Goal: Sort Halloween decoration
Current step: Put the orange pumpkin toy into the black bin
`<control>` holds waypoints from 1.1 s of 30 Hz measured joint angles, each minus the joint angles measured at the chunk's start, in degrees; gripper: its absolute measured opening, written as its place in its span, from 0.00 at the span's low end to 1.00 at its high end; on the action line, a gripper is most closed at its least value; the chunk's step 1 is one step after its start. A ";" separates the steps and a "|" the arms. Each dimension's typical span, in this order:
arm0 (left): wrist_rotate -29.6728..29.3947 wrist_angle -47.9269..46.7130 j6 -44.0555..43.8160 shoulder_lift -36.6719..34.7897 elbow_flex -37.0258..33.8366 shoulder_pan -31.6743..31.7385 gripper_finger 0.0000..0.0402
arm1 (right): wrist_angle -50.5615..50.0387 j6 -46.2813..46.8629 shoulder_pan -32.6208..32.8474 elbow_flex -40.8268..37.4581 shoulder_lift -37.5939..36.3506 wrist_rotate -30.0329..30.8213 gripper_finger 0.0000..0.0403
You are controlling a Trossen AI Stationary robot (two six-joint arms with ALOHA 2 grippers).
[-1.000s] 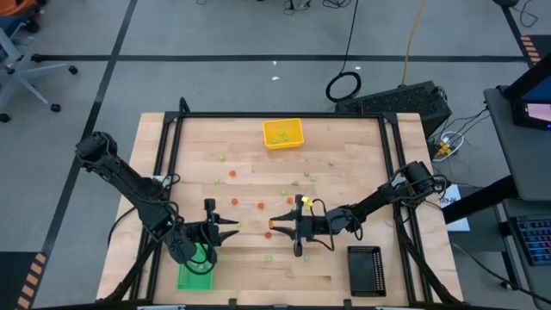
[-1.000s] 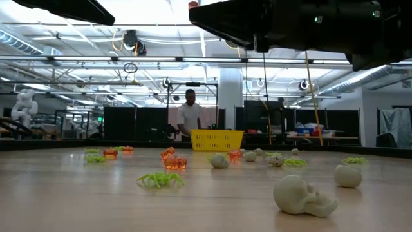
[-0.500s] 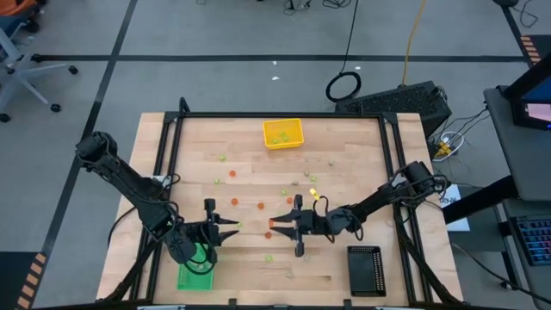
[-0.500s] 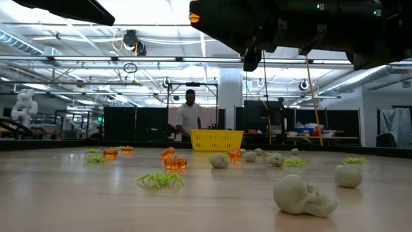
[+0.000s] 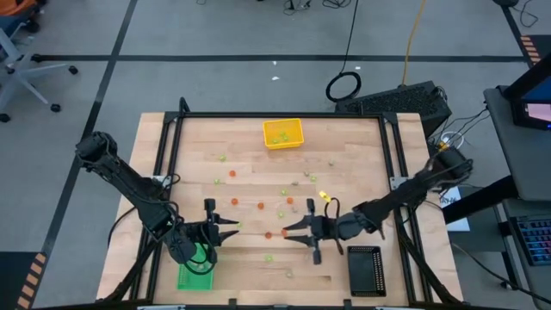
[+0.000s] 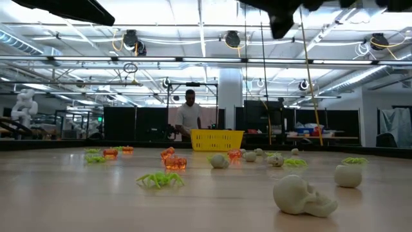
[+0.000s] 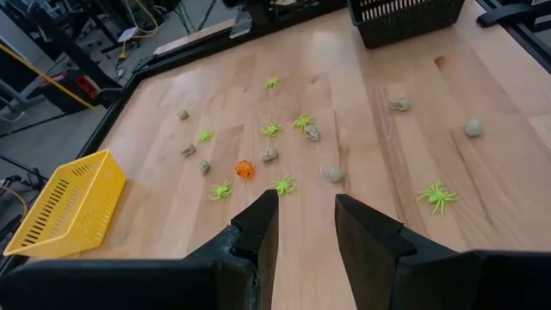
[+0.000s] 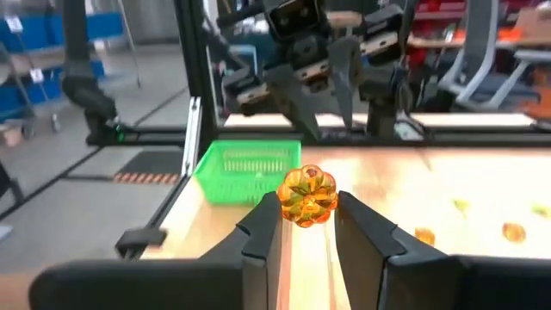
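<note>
The Halloween decorations are tiny orange, light green and pale beige pieces scattered over the wooden table (image 5: 344, 146). The low view shows a skull (image 6: 302, 195), a green spider (image 6: 159, 180) and orange pieces (image 6: 174, 161) lying on the wood. My right gripper (image 5: 291, 232) (image 8: 306, 211) hovers over the table's near middle, pointing toward the left edge, shut on a small orange pumpkin (image 8: 308, 195). My left gripper (image 5: 231, 228) (image 7: 301, 220) is open and holds nothing. It hangs still beside the green tray (image 5: 195, 274). My right gripper pinches the orange pumpkin's sides (image 8: 297, 200) between its two fingers. The fingers lie roughly level and come from the table's right. The pumpkin (image 5: 285, 232) is lifted clear of the table.
A yellow tray (image 5: 282, 133) holding some green pieces sits at the far edge. A black tray (image 5: 364, 270) sits at the near right and the green tray at the near left. A black frame (image 5: 275, 114) borders the table. A person (image 6: 190, 116) stands in the room behind it.
My right gripper has moved toward the table's right edge and upward, carrying the orange pumpkin. In the low view it has risen almost out of the top of the picture. The pieces on the table have not moved.
</note>
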 joint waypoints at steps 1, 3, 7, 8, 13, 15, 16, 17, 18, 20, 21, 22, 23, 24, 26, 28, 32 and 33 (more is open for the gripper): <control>0.00 0.00 -0.02 -0.01 0.00 -0.02 0.29 | -3.16 0.70 0.34 0.00 -1.73 0.02 0.17; 0.00 0.00 -0.02 0.01 0.00 0.00 0.29 | -10.11 2.87 1.01 0.00 -5.25 0.04 0.17; 0.00 0.00 -0.02 0.01 0.00 0.00 0.29 | -23.89 8.14 2.52 0.00 -12.44 0.07 0.17; 0.00 0.00 -0.02 0.01 0.00 0.00 0.29 | -27.14 9.41 2.96 0.00 -14.28 0.08 0.17; 0.00 0.02 -0.01 0.01 0.00 0.00 0.29 | -39.38 15.54 5.40 0.00 -22.35 0.11 0.17; 0.00 0.00 0.00 0.01 0.00 -0.01 0.29 | -43.44 18.31 6.70 0.00 -24.92 0.02 0.17; 0.00 0.00 0.00 0.01 0.00 0.01 0.29 | -45.50 19.97 7.45 0.00 -26.03 -0.07 0.17; 0.00 0.00 0.00 0.01 0.00 -0.01 0.29 | -47.47 21.66 8.19 0.00 -27.04 -0.14 0.17; 0.00 0.00 0.00 0.01 0.00 -0.01 0.29 | -49.90 23.67 8.95 0.00 -28.02 -0.30 0.17; 0.00 0.00 0.00 0.01 0.00 -0.01 0.29 | -54.86 28.47 10.47 0.00 -29.57 -0.39 0.17; 0.00 0.01 0.00 0.01 0.00 -0.02 0.29 | -57.19 31.26 11.24 0.00 -30.19 -0.59 0.17; 0.00 0.02 -0.02 0.01 0.00 0.01 0.29 | -59.26 34.17 12.00 0.00 -30.56 -1.29 0.17; 0.00 0.00 0.00 0.01 0.00 0.01 0.29 | -60.98 36.85 12.76 0.00 -30.75 -1.76 0.17; 0.00 0.00 0.00 0.01 0.00 0.00 0.29 | -62.58 39.27 13.49 0.00 -30.81 -2.58 0.17; 0.00 0.00 0.00 0.01 0.00 -0.02 0.29 | -65.57 43.54 15.05 0.00 -30.64 -3.75 0.17; 0.00 0.00 0.00 0.01 0.00 -0.02 0.29 | -68.15 47.31 16.21 0.00 -29.97 -5.35 0.17; 0.00 0.01 0.00 0.01 0.00 0.01 0.29 | -72.17 56.35 18.49 0.00 -27.62 -9.42 0.17; 0.00 0.02 0.00 0.01 0.00 -0.02 0.29 | -72.68 58.46 19.06 0.00 -26.78 -10.51 0.17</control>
